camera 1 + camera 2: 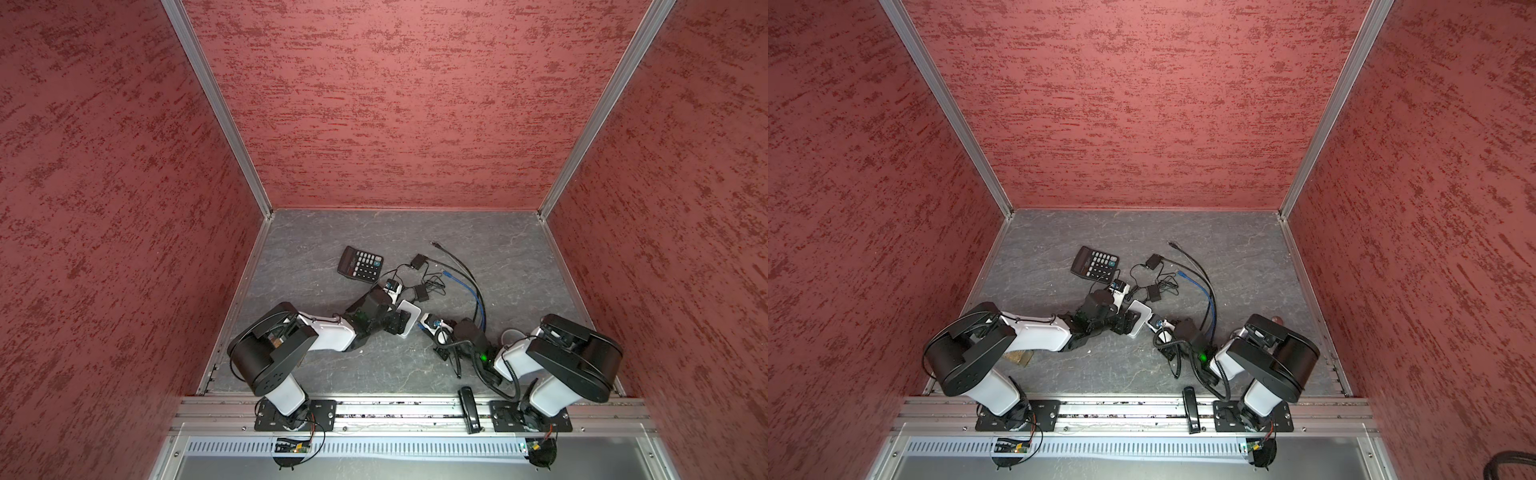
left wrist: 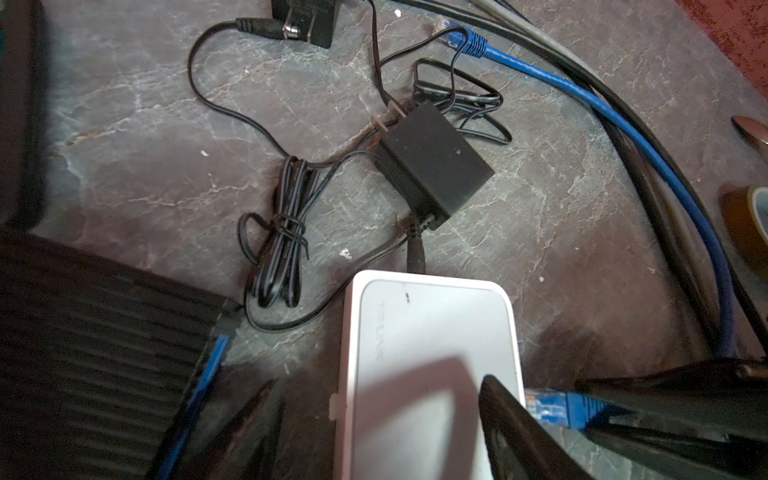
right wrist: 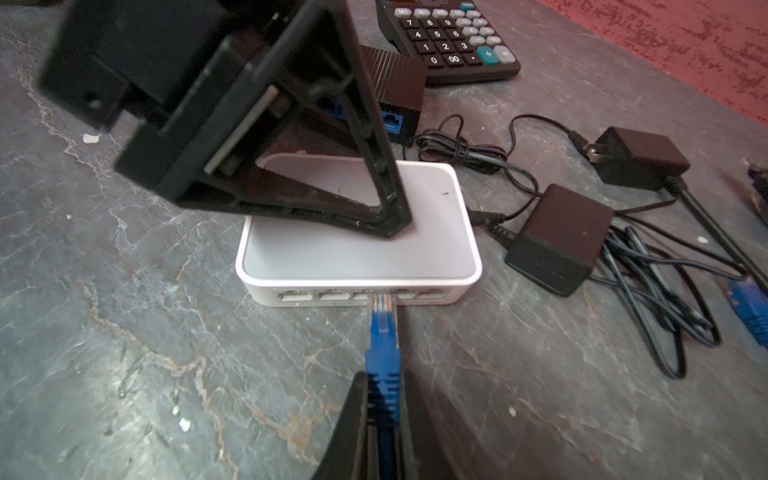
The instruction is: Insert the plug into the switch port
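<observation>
Nearest the lens, right gripper (image 3: pixel 384 376) clenched on the blue boot of an Ethernet plug (image 3: pixel 382 328). Just ahead of its fingertips, clear plug tip against the port row (image 3: pixel 357 295) of a white TP-Link switch (image 3: pixel 361 253), plug body mostly outside; seated or not, impossible to tell. Left gripper (image 2: pixel 378 407) released, spread wide, one fingertip (image 3: pixel 390 226) pressed on the switch's top. Port row visible from the right wrist alone; brand lettering from the left wrist alone. Beyond the left fingers, black power adapter (image 2: pixel 436 166) just beside the switch's rear edge, a second blue connector (image 2: pixel 463 37) loose farther out, calculator (image 1: pixel 360 262) also beyond them. In both top views, bare grey tabletop (image 1: pixel 498 249) open only from beyond the cables, adapters and calculator to the back wall (image 1: pixel 415 104).
</observation>
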`<state>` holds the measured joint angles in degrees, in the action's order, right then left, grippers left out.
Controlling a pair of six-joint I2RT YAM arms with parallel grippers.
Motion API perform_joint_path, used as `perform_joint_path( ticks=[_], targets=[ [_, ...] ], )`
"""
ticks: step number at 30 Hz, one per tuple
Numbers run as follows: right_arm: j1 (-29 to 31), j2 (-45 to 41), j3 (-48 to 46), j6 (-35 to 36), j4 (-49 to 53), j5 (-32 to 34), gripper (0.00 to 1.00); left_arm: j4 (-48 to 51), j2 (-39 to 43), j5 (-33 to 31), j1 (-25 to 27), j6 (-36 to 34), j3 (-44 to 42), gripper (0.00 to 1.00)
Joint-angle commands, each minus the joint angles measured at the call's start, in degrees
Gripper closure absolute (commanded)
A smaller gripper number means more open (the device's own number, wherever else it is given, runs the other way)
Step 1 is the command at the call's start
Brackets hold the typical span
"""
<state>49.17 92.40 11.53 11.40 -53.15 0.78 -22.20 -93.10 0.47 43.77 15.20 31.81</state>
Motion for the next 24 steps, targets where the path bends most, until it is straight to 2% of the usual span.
perform_joint_path(
  ticks=[1, 15, 24],
  targets=[
    [0.66, 0.64, 0.72, -0.32, -3.22, 1.93, 1.0, -3.1, -1.52, 1.37, -0.06, 1.05, -0.27, 0.25],
    [0.71, 1.43, 0.09, -0.59, -4.66, 5.9, 1.0, -4.68, -2.39, 2.23, 0.06, 2.11, -0.63, 0.25],
    [0.84, 3.21, 1.21, -0.15, -4.37, 4.12, 1.0, -4.64, -3.05, 3.2, 0.13, 2.17, -0.49, 0.26]
  ],
)
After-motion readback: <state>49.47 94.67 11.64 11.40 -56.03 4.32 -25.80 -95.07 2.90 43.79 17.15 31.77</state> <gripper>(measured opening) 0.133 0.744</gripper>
